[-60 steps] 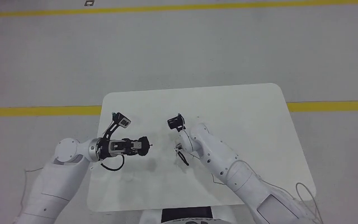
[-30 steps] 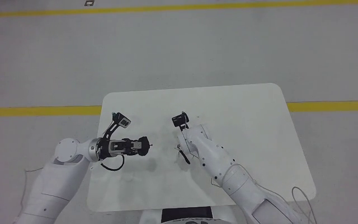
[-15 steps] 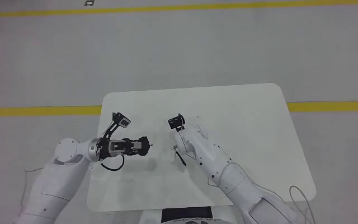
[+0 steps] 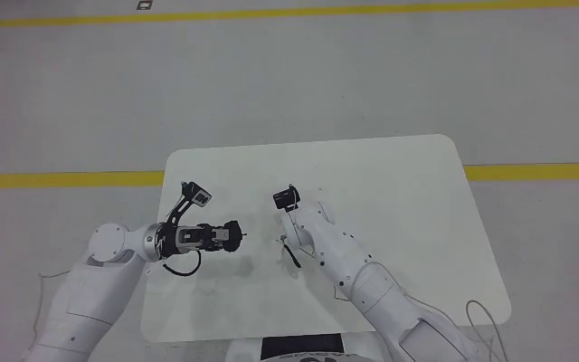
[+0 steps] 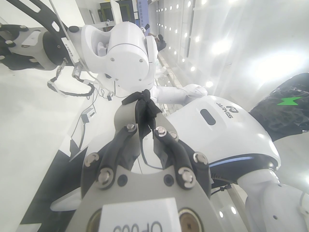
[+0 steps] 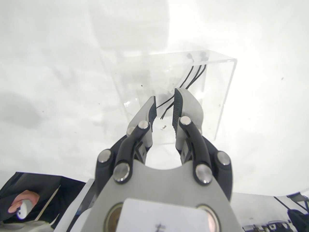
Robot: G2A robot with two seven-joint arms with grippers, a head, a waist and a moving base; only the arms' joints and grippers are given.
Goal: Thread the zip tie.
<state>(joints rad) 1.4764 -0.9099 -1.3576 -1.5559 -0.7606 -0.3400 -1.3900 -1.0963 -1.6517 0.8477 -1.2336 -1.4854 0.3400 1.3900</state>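
Left gripper (image 4: pixel 235 234), left of centre, is clenching a thin black strap (image 5: pixel 142 150). Right gripper (image 6: pixel 165 97), mid-frame, is hanging slightly parted around zip ties (image 6: pixel 192 77) in a clear box (image 6: pixel 225 88). Likely light, springy, slick; best pinching near tails.

White table (image 4: pixel 407 181) on a pale grey floor (image 4: pixel 317 81) crossed by yellow lines (image 4: pixel 525 171). Black zip ties (image 6: pixel 193 73) lie in a colourless, transparent box (image 6: pixel 224 90). Right gripper (image 6: pixel 165 96): silver-grey fingers (image 6: pixel 193 107) faced with black ribbed pads (image 6: pixel 177 105), on black links (image 6: pixel 198 136) with bright steel rivets (image 6: pixel 204 170). Left gripper (image 5: pixel 144 112): the same grey and black, with a matt black crumpled piece (image 5: pixel 144 105) at its tips. Arm shells (image 4: pixel 335 240) are glossy white.
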